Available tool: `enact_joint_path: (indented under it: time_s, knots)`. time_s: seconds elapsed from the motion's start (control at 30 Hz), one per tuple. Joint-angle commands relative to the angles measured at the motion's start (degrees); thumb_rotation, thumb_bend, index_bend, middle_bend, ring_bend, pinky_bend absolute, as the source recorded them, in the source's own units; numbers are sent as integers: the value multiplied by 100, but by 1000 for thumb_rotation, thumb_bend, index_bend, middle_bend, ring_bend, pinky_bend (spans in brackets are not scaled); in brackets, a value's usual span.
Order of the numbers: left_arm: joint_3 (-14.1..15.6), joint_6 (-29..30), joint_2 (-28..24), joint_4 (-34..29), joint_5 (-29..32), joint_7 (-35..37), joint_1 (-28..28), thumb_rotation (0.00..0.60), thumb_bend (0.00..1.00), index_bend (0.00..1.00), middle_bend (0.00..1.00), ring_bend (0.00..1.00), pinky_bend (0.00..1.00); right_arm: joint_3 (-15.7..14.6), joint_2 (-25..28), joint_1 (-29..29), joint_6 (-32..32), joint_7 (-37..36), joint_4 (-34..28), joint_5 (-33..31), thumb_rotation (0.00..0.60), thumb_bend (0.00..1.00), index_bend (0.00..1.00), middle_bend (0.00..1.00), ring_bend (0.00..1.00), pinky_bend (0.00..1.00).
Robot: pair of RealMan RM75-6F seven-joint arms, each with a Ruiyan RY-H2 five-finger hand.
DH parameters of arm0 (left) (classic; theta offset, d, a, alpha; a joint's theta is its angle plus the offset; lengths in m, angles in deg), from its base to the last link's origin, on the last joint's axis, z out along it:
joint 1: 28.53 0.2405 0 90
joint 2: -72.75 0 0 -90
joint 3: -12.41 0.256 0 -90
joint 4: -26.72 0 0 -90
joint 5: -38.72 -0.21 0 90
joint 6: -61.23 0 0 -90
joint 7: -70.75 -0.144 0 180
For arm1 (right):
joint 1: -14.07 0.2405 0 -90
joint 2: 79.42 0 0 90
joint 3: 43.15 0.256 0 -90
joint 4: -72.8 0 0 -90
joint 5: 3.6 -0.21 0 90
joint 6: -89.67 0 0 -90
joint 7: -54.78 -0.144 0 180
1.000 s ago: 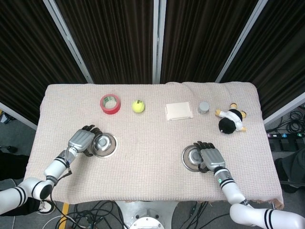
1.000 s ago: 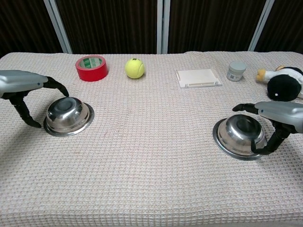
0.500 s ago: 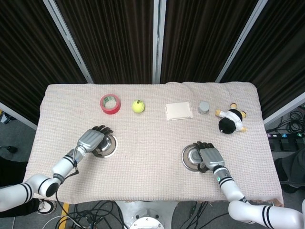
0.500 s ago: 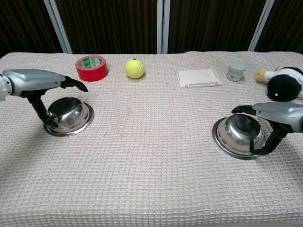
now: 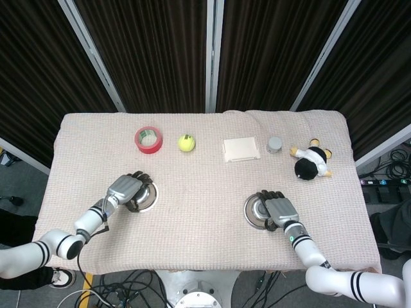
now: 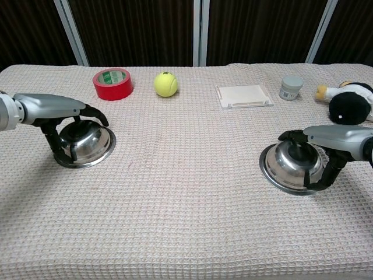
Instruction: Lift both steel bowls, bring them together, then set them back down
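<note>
The left steel bowl stands on the cloth at the near left. My left hand lies over its left side, fingers curled down around it and thumb at the near rim. The right steel bowl stands at the near right. My right hand clasps it from the right, fingers over the far rim and thumb at the near rim. Both bowls rest on the table.
Along the far side of the cloth-covered table lie a red tape roll, a tennis ball, a flat white box, a small grey jar and a plush toy.
My left hand has moved right from beside its bowl onto it and curled its fingers around it. My right hand has tightened on its bowl, which has shifted slightly left.
</note>
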Motion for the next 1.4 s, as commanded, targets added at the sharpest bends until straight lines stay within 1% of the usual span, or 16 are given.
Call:
enact_joint_path:
  time_s: [0.03, 0.13, 0.2, 0.27, 0.4, 0.5, 0.6, 0.7, 0.87, 0.97, 1.07, 1.17, 1.27, 1.3, 1.37, 1.4]
  knots:
    - [19, 41, 34, 31, -22, 67, 16, 600, 0, 207, 125, 67, 309, -39, -24, 52, -31, 22, 28, -59, 600, 140, 0, 1, 0, 61]
    - [33, 167, 90, 83, -103, 161, 58, 600, 6, 253, 195, 144, 417, -37, -59, 26, 26, -101, 60, 57, 600, 160, 2, 54, 6, 135]
    - [42, 233, 126, 134, -144, 216, 80, 600, 25, 276, 227, 186, 464, -50, -81, -14, 119, -168, 79, 175, 600, 174, 25, 113, 38, 181]
    - [43, 284, 166, 187, -161, 262, 99, 600, 50, 298, 255, 223, 504, -55, -113, -42, 204, -205, 110, 244, 600, 190, 72, 167, 84, 219]
    - [55, 400, 240, 256, -208, 343, 145, 600, 90, 353, 311, 286, 565, -63, -188, -95, 348, -262, 173, 363, 600, 212, 200, 268, 182, 304]
    - [62, 472, 247, 262, -241, 357, 166, 600, 107, 368, 346, 318, 586, -70, -229, -110, 372, -288, 229, 405, 600, 221, 277, 319, 235, 343]
    - [57, 642, 249, 234, -290, 368, 221, 600, 122, 383, 375, 344, 609, -52, -259, -152, 409, -391, 276, 507, 600, 225, 315, 344, 260, 364]
    - [47, 774, 226, 181, -326, 390, 266, 600, 133, 390, 386, 357, 621, -44, -250, -194, 446, -472, 292, 609, 600, 227, 342, 360, 274, 378]
    - [22, 1094, 156, 36, -419, 406, 371, 600, 148, 399, 398, 366, 627, 7, -153, -317, 631, -671, 204, 846, 600, 233, 350, 363, 276, 381]
    - [-20, 1502, 111, -91, -523, 406, 506, 600, 148, 401, 402, 374, 628, 86, -19, -478, 823, -1023, 90, 1159, 600, 236, 350, 363, 276, 381]
    - [-109, 2146, 157, -150, -678, 477, 714, 600, 147, 402, 406, 383, 629, 202, 210, -696, 1023, -1637, -37, 1627, 600, 238, 350, 363, 276, 381]
    - [-193, 2855, 321, -53, -903, 651, 925, 600, 148, 404, 408, 386, 629, 303, 371, -883, 1186, -2268, -73, 2055, 600, 239, 350, 363, 276, 382]
    - [-339, 3912, 728, 297, -1236, 1018, 1187, 600, 148, 412, 410, 397, 631, 441, 443, -1102, 1454, -3117, 23, 2571, 600, 240, 350, 363, 276, 382]
    - [-414, 4321, 937, 463, -1336, 1230, 1282, 600, 148, 413, 410, 397, 632, 502, 425, -1183, 1574, -3501, 109, 2778, 600, 243, 350, 363, 276, 382]
    - [-530, 4868, 1260, 696, -1440, 1607, 1406, 600, 148, 414, 410, 398, 636, 590, 347, -1284, 1740, -4150, 272, 3085, 600, 248, 350, 362, 276, 382]
    - [-619, 5166, 1484, 811, -1456, 1892, 1479, 600, 148, 414, 409, 398, 637, 646, 266, -1336, 1829, -4643, 390, 3282, 600, 248, 350, 362, 276, 382]
